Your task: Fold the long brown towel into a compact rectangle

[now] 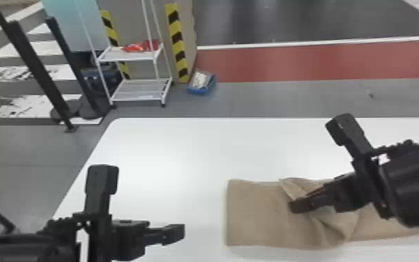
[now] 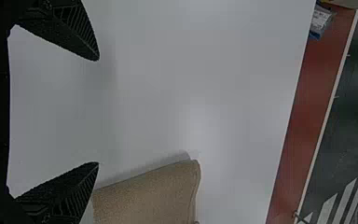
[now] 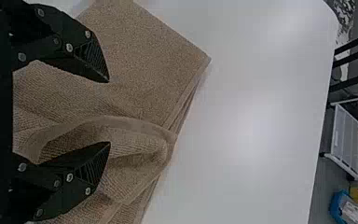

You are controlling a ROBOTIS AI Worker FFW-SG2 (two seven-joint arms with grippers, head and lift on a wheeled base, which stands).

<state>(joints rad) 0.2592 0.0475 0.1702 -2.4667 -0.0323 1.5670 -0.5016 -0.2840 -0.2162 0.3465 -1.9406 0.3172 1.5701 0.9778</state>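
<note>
The brown towel point(image 1: 257, 212) lies on the white table at the right, its left part flat and doubled, its middle rumpled with a raised flap. My right gripper point(image 1: 294, 205) is over that rumpled part; in the right wrist view the same gripper point(image 3: 109, 112) stands open above the towel point(image 3: 144, 60), a loose fold point(image 3: 140, 144) beneath its fingers. My left gripper point(image 1: 181, 234) is left of the towel, apart from it. In the left wrist view this gripper point(image 2: 98, 112) is open with nothing between its fingers, the towel's end point(image 2: 154, 196) close by.
The white table point(image 1: 170, 139) extends to the left of and behind the towel. Beyond its far edge stand a white wire rack point(image 1: 139, 90) and a blue bin point(image 1: 202, 83) on the floor. Black posts point(image 1: 38, 66) rise at the left.
</note>
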